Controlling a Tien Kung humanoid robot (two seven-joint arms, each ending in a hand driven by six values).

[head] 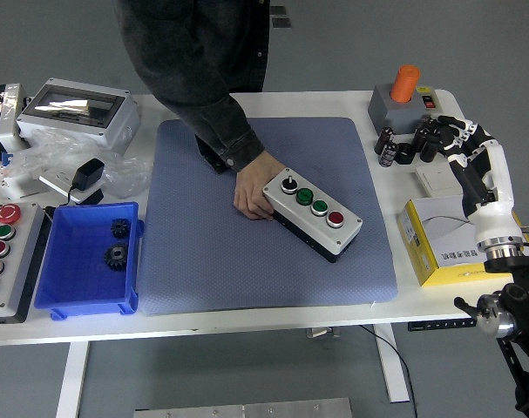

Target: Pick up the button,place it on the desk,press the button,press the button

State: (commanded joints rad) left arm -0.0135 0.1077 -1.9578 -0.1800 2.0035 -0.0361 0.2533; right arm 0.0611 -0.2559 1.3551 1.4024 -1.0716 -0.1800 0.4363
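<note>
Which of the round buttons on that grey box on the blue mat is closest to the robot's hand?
The red button, at the end of the row on the button box nearest the right hand. The two green ones and the black knob sit closer to the person's hand.
</note>
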